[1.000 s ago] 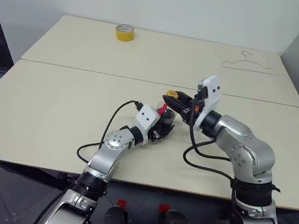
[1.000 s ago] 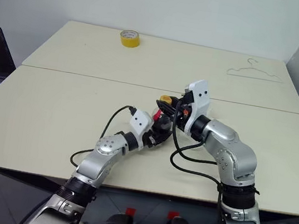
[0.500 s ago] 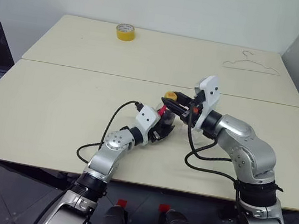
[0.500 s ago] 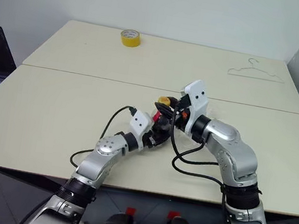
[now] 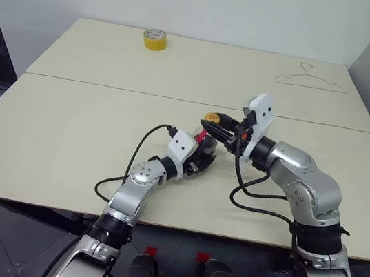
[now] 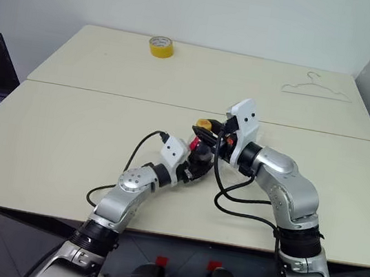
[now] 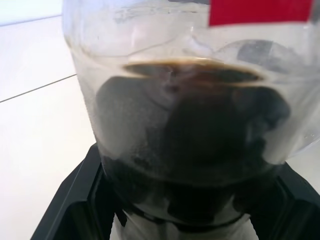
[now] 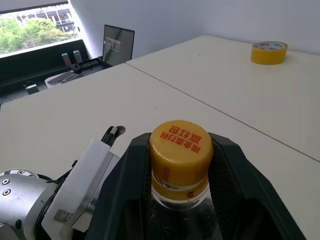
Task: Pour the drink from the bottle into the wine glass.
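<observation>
We see the bottle (image 5: 200, 156) upright at the middle of the surface (image 5: 67, 135), between our two arms. A tape roll (image 5: 154, 39) lies far behind on the left, a hanger (image 5: 310, 81) far behind on the right.

My right gripper (image 8: 181, 165) has its black fingers (image 8: 127, 185) closed around the yellow cap (image 8: 181, 146) of the bottle (image 8: 180, 212). Left arm's wrist (image 8: 65, 197) sits lower left of frame. Yellow tape roll (image 8: 269, 52) lies upper right on the table (image 8: 165, 90); a laptop (image 8: 118, 44) stands upper left.
</observation>
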Tool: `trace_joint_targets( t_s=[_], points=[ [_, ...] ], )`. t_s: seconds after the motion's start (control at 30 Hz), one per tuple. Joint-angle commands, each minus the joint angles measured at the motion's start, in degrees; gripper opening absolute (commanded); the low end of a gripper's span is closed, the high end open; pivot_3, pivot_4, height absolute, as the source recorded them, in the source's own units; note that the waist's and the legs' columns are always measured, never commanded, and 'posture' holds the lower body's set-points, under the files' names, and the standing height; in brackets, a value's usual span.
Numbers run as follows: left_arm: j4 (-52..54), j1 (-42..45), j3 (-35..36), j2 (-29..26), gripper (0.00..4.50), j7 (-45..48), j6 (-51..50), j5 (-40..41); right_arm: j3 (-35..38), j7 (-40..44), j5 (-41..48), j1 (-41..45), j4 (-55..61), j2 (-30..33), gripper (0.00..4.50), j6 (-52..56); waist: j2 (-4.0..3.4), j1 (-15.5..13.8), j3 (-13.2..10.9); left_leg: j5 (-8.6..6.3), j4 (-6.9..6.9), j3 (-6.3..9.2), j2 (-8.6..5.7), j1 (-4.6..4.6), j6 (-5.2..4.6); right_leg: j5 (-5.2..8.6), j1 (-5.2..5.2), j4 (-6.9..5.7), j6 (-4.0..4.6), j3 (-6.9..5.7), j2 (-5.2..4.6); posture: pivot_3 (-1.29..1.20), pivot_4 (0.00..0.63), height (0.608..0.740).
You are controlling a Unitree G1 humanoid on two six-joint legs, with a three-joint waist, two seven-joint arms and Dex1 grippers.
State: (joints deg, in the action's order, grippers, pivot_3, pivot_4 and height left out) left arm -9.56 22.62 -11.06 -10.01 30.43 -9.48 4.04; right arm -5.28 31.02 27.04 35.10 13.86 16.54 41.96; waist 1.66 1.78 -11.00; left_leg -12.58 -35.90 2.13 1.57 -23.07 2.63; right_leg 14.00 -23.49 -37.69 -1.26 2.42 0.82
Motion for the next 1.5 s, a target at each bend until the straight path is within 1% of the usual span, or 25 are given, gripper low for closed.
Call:
trace_joint_targets(
  t_s=[0.03,0.13,0.33,0.5,0.73,0.93,1.13,1.23,1.37,1.5],
  points=[
    [-2.7,-2.7,-1.1,-0.8,3.24,-0.3,-2.8,-1.5,5.0,0.1,1.9,3.6,3.6,0.0,1.27,-4.0,0.0,0.0,0.0,0.0,0.0,0.0,0.0,0.0,0.0,0.0,0.0,0.0,0.0,0.01,0.0,0.0,0.15,0.74],
    [-2.7,-2.7,-1.0,-0.7,3.24,-0.4,-2.7,-1.5,4.8,0.5,1.9,3.7,3.8,0.3,1.27,-4.4,0.0,0.0,0.0,0.0,0.0,0.0,0.0,0.0,0.0,0.0,0.0,0.0,0.0,0.0,0.0,0.0,0.15,0.74],
    [-3.0,-3.0,-1.2,-0.6,3.24,-0.4,-2.4,-1.5,5.9,-0.4,4.9,4.1,3.7,-0.3,1.27,-0.6,0.0,0.0,0.0,0.0,0.0,0.0,0.0,0.0,0.0,0.0,0.0,-0.01,0.0,0.01,0.0,0.0,0.15,0.74],
    [-3.3,-2.6,-1.3,-0.6,3.24,-0.4,-2.3,-1.5,5.6,-0.4,5.4,3.2,4.7,0.2,1.27,1.2,0.0,0.0,0.0,0.0,-0.01,0.0,-0.01,0.0,0.0,0.0,0.0,-0.02,0.0,0.01,0.0,0.0,0.15,0.74],
    [-3.1,-2.7,-1.4,-0.9,3.24,-0.1,-2.4,-1.5,3.8,2.3,4.9,3.0,6.2,1.9,1.27,-0.6,0.0,-0.1,0.0,0.0,-0.01,0.0,-0.01,0.0,0.0,0.0,0.0,-0.02,0.0,0.01,0.0,0.0,0.15,0.74],
    [-3.1,-2.5,-1.5,-1.0,3.24,0.1,-2.5,-1.5,3.3,2.7,3.9,3.7,5.6,2.5,1.27,-0.9,0.0,-0.1,0.0,0.0,-0.02,0.0,0.0,0.01,0.0,0.0,0.0,-0.04,0.0,0.0,0.0,0.0,0.15,0.74],
    [-2.9,-2.9,-1.5,-1.0,3.24,-0.1,-2.6,-1.5,0.3,5.4,-0.2,5.2,5.3,5.0,1.27,-5.1,0.0,-0.1,0.0,0.0,-0.03,-0.01,-0.01,0.01,0.0,0.0,0.0,-0.04,-0.01,0.01,0.0,0.0,0.15,0.74],
    [-3.2,-2.6,-1.4,-1.0,3.24,-0.1,-2.4,-1.5,0.9,5.2,0.9,5.6,4.5,4.5,1.27,-4.0,0.0,-0.1,0.0,0.0,-0.04,0.0,-0.01,0.01,0.0,-0.01,0.01,-0.04,-0.01,0.01,0.0,0.0,0.15,0.74],
    [-3.3,-2.5,-1.3,-1.1,3.24,0.0,-2.3,-1.5,3.3,3.7,4.1,6.1,3.5,2.6,1.27,-1.0,0.0,0.0,0.0,0.0,-0.04,0.0,0.0,0.01,0.0,-0.01,0.01,-0.05,-0.01,0.01,0.01,0.0,0.15,0.74],
    [-3.3,-2.5,-1.3,-1.2,3.24,0.0,-2.3,-1.6,3.7,4.0,5.2,6.1,3.8,2.3,1.27,0.5,0.0,0.0,0.0,0.0,-0.04,-0.01,0.0,0.01,0.0,-0.01,0.0,-0.06,0.0,0.01,0.01,0.0,0.15,0.74]
  ],
)
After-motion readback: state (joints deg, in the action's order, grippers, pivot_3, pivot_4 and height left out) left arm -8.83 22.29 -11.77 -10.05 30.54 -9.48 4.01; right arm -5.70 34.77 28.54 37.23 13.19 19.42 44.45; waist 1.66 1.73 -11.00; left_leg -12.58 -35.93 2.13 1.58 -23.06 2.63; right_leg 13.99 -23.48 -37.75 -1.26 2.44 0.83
